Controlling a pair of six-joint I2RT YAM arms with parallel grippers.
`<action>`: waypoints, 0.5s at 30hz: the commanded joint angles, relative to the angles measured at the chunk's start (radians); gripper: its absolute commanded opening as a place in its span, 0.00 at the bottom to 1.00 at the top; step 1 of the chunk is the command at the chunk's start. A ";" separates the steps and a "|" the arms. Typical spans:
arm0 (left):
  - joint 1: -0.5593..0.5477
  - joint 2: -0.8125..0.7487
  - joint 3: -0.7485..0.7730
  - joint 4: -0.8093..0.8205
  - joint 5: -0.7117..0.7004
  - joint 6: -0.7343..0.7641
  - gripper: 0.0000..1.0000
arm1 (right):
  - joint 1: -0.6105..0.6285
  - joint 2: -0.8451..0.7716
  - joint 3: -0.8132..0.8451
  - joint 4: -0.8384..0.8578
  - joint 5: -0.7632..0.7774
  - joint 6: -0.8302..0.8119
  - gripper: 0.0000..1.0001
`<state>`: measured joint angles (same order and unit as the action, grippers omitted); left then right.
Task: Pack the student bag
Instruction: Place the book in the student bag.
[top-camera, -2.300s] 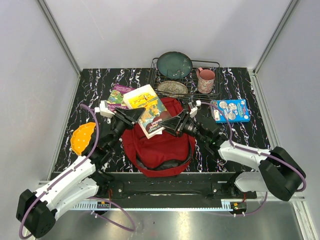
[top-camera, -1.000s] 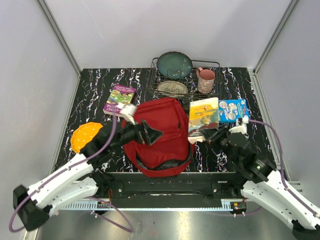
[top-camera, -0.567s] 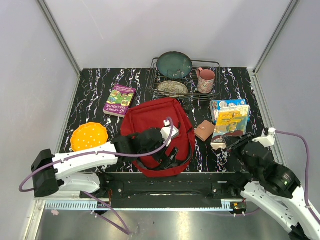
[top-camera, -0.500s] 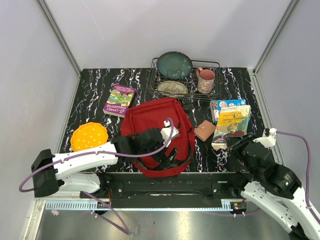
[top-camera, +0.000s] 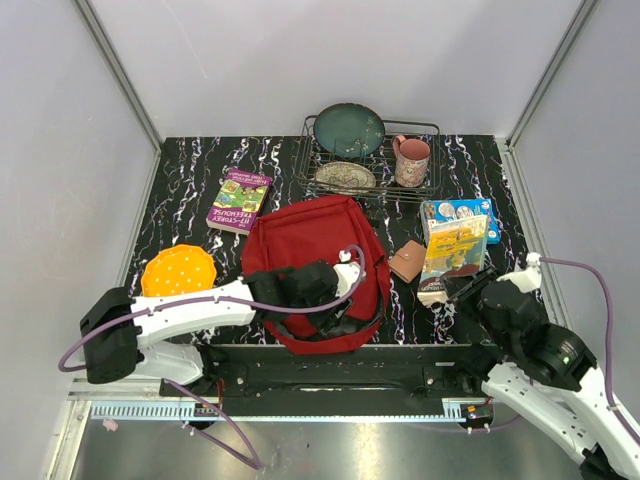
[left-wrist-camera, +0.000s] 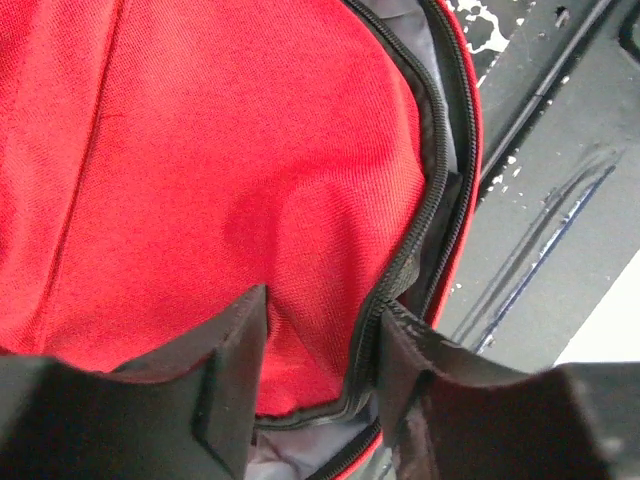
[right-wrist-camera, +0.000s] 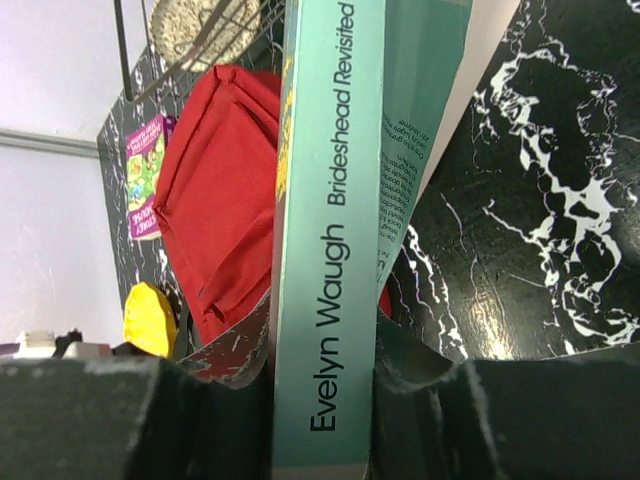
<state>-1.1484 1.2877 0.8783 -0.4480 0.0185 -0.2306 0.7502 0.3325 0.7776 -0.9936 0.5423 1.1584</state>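
**A:** Start at the near edge. Where is the student bag (top-camera: 310, 235)?

**B:** It lies flat in the middle of the tabletop (top-camera: 190, 165). It is a soft backpack of coarse red weave with black zips. The left arm (top-camera: 190, 312) reaches across its near end, where the main zip gapes and grey lining shows.

**A:** And the left jaws?

**B:** They stand apart, astride the zipped edge of the red flap. I cannot tell whether they pinch it.

**A:** What about the right arm (top-camera: 545, 350)?

**B:** It is to the right of the bag. Its jaws are clamped on the Brideshead Revisited paperback (right-wrist-camera: 330, 250), which has a teal spine and a yellow cover and is held tilted above the tabletop.

**A:** What else is beside the bag?

**B:** A small brown wallet (top-camera: 408, 260) lies just to its right. A round orange disc (top-camera: 178, 270) with a dotted face lies to its left. Past the disc is a glossy purple book (top-camera: 240, 198). A blue card pack (top-camera: 462, 212) sits to the bag's far right.

**A:** And behind the bag?

**B:** There is a black wire rack (top-camera: 415, 124). It holds a teal plate (top-camera: 348, 128) on edge and a speckled plate (top-camera: 345, 177). A pink mug (top-camera: 411, 160) stands at the rack's right end.

**A:** And the surface and the room?

**B:** The tabletop is black with white marble veining. Plain pale-grey walls joined by aluminium strips surround it.
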 joint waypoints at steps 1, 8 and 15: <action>-0.005 0.041 0.086 0.006 -0.067 -0.010 0.37 | 0.000 0.022 0.014 0.139 -0.063 -0.008 0.01; 0.004 0.006 0.195 0.006 -0.293 -0.041 0.00 | 0.000 -0.027 0.035 0.139 -0.163 -0.017 0.01; 0.053 -0.030 0.369 -0.006 -0.462 -0.046 0.00 | 0.000 -0.020 0.088 0.196 -0.404 -0.051 0.00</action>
<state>-1.1248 1.3113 1.1202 -0.4999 -0.3023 -0.2634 0.7502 0.3088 0.7910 -0.9775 0.2996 1.1419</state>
